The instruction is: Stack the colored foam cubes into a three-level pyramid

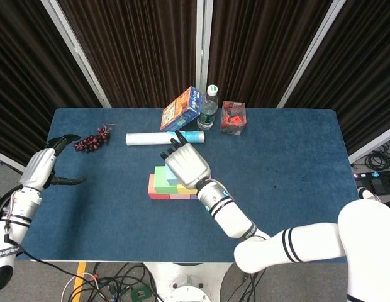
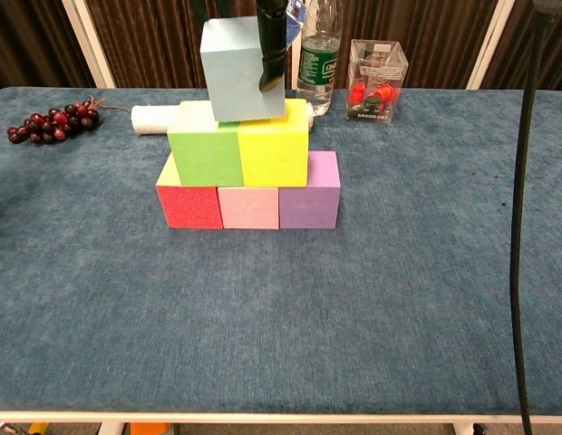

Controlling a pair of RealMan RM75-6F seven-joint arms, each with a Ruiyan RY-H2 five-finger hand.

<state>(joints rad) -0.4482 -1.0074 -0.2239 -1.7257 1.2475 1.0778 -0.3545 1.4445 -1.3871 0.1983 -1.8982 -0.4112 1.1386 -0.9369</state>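
A blue-carpeted worktop [image 1: 295, 157] stands before dark curtains [image 1: 138, 44] with pale uprights, and along its far edge lie grapes [image 2: 47, 121] toward the left corner, a white tube [image 1: 148, 138], a printed box [image 1: 181, 108], a water bottle [image 2: 317, 54] and a clear box of red bits [image 2: 375, 80]. Near the middle, the right hand [image 1: 187, 165] grasps a pale blue cube [image 2: 236, 74] tilted on the green cube [image 2: 205, 152] and yellow cube [image 2: 274, 150], which sit on the red cube [image 2: 188, 205], pink cube [image 2: 248, 207] and purple cube [image 2: 310, 198]. The left hand [image 1: 43, 168] hangs off the left edge, fingers spread and holding nothing.

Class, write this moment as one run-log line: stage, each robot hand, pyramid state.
stage: placing top cube | right robot hand: holds light blue cube over green cube and yellow cube | left robot hand: open, idle | pyramid: two levels built
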